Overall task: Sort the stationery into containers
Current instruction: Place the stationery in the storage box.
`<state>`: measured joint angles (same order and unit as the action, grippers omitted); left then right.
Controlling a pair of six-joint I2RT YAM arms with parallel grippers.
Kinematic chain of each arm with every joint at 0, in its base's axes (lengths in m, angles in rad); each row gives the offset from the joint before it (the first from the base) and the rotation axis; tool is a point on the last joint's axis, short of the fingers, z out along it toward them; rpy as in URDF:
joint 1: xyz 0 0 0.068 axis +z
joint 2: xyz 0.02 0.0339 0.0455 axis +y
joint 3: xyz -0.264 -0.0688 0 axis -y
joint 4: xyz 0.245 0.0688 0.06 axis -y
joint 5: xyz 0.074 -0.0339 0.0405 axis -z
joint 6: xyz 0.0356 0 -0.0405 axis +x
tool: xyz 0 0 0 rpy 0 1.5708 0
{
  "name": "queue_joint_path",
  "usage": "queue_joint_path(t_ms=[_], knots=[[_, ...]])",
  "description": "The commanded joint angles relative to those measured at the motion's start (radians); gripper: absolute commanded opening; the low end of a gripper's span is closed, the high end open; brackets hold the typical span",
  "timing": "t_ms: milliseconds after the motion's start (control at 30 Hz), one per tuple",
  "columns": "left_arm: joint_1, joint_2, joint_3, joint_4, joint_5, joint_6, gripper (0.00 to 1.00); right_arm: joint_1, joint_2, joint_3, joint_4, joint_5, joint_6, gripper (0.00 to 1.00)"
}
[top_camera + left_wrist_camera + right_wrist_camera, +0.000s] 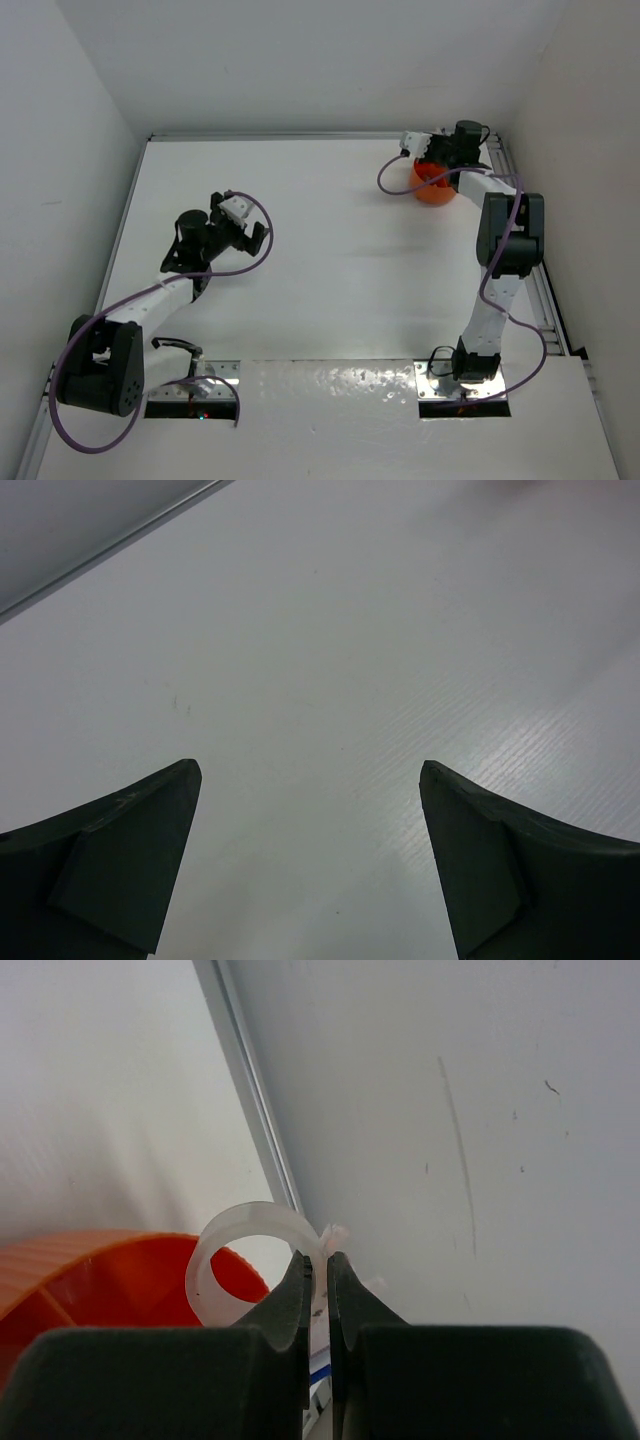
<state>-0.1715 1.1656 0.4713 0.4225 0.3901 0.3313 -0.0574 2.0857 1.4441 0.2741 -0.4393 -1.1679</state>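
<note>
Top external view: the left gripper (pixel 250 226) hangs over the bare white table (pixel 330 260) at about 9 o'clock of the surface. The right arm reaches to the far corner at about 1 o'clock, where the right gripper (pixel 420 158) sits above the round orange tub (pixel 437 190). The tub stands close to the metal rail (pixel 512 175) on the table's right edge. The tape ring cannot be made out from this height. Right wrist view: the right gripper (pixel 320 1272) has its two dark fingers (pixel 290 1305) drawn almost together, pinching the thin wall of the clear tape ring (pixel 245 1232). The ring is held upright, and its open loop extends toward 10 o'clock from the fingertips. The orange tub (pixel 100 1275), with an inner divider visible, lies below and behind the ring at 8 o'clock. A metal rail (pixel 250 1110) runs up toward 12 o'clock, and a pale wall (pixel 480 1110) fills the right side. A small blue-and-white item shows in the narrow gap below the fingers, too hidden to identify. Left wrist view: the left gripper (pixel 310 780) has its fingers (pixel 130 850) spread wide with nothing between them, only the ribbed white table (pixel 330 650) beneath.
</note>
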Motion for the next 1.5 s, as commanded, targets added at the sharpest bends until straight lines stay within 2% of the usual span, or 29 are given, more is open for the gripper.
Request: queue_joint_path(t_ms=[0, 467, 700, 1000, 1133, 1467], knots=[[-0.006, 0.002, 0.033, 0.039, -0.003, 0.003, 0.89, -0.002, 0.013, 0.024, -0.041, -0.004, -0.079, 0.00], [-0.003, 0.002, 0.024, 0.055, -0.011, 0.011, 0.89, 0.005, 0.054, 0.058, -0.099, 0.017, -0.121, 0.00], [0.000, -0.001, 0.017, 0.061, -0.016, 0.017, 0.89, 0.005, 0.045, 0.050, -0.101, 0.025, -0.121, 0.15], [0.001, -0.012, 0.006, 0.065, -0.017, 0.029, 0.89, 0.005, 0.024, 0.044, -0.104, 0.031, -0.124, 0.20], [0.003, -0.017, 0.000, 0.067, -0.014, 0.029, 0.89, 0.005, 0.008, 0.036, -0.073, 0.030, -0.095, 0.26], [0.003, -0.030, -0.010, 0.078, -0.013, 0.035, 0.89, 0.005, -0.041, -0.002, -0.069, 0.040, -0.099, 0.27]])
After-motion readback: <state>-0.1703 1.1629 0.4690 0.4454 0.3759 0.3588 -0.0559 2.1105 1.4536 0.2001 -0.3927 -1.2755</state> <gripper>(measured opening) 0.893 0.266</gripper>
